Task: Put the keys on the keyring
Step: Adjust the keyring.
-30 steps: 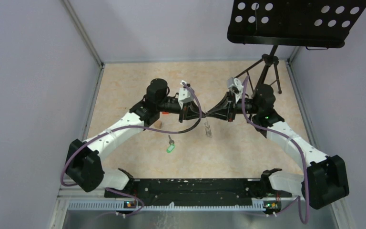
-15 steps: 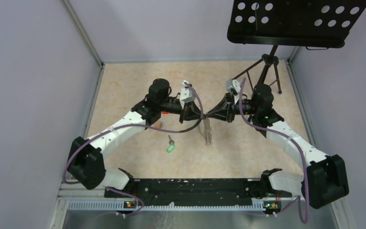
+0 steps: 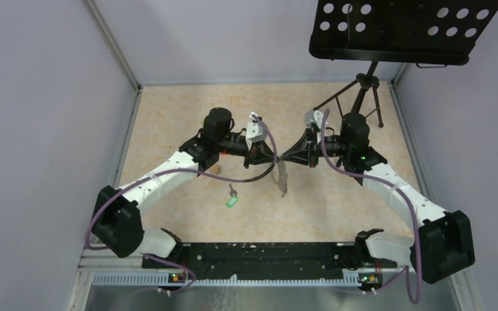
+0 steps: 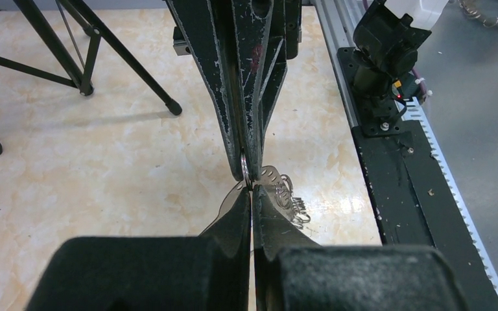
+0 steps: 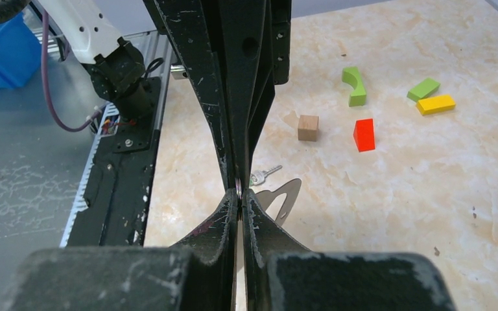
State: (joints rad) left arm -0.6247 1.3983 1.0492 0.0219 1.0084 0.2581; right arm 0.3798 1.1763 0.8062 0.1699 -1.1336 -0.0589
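Observation:
My left gripper (image 3: 273,157) and right gripper (image 3: 284,157) meet tip to tip above the middle of the table. Both are shut on the same thin keyring (image 4: 244,170), seen edge-on; it also shows in the right wrist view (image 5: 240,186). A flat grey metal piece with holes (image 4: 269,176) and several small wire rings (image 4: 285,193) hang from it, below the fingertips (image 3: 282,180). One silver key with a green tag (image 3: 231,197) lies on the table left of and nearer than the grippers, and shows in the right wrist view (image 5: 264,175). Other keys are not visible.
A tan cube (image 5: 308,127) sits near the left forearm. Red (image 5: 364,135), curved green (image 5: 355,85), green (image 5: 423,89) and yellow (image 5: 436,104) blocks lie beyond it. A black tripod stand (image 3: 363,91) stands at the back right. The black base rail (image 3: 259,253) runs along the near edge.
Both grippers stay pinched together, in nearly the same place. The grey piece hanging under them has swung and now hangs longer below the fingertips. The green-tagged key has not moved.

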